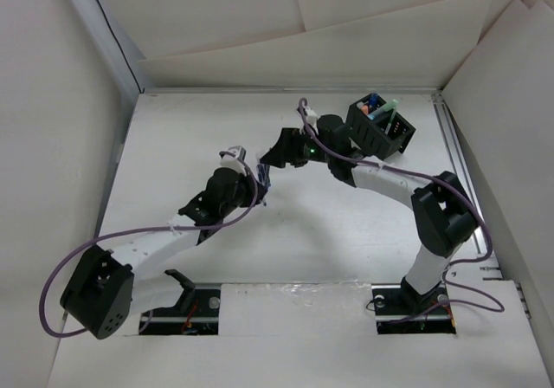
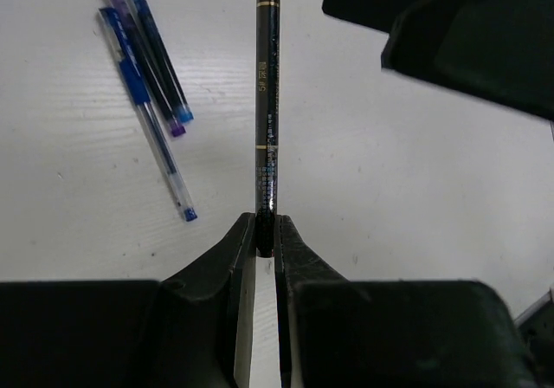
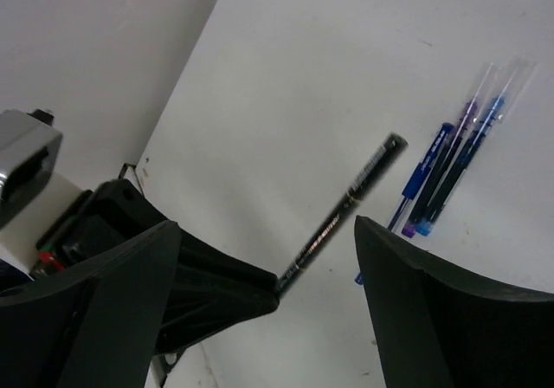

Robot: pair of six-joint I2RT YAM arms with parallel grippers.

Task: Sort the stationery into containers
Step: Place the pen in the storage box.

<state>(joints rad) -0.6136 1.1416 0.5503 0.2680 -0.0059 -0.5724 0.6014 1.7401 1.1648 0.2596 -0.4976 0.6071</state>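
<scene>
Left gripper (image 2: 266, 225) clamps the end of a slim, glossy black pen (image 2: 267, 102); we see our right gripper (image 3: 264, 225) spread wide above the smooth white tabletop (image 3: 346, 59).

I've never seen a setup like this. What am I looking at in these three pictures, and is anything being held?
These are two robot arms bolted at the near edge of a white table. One picture looks down from above. The other two come from a small camera on each wrist, so the black shapes at the bottom are that arm's own fingers. The left gripper is shut on one end of a dark pen. The right gripper is open and holds nothing; its camera also sees that pen. Three blue and purple pens lie together on the table. A black organizer at the far right already holds some coloured pieces.
</scene>
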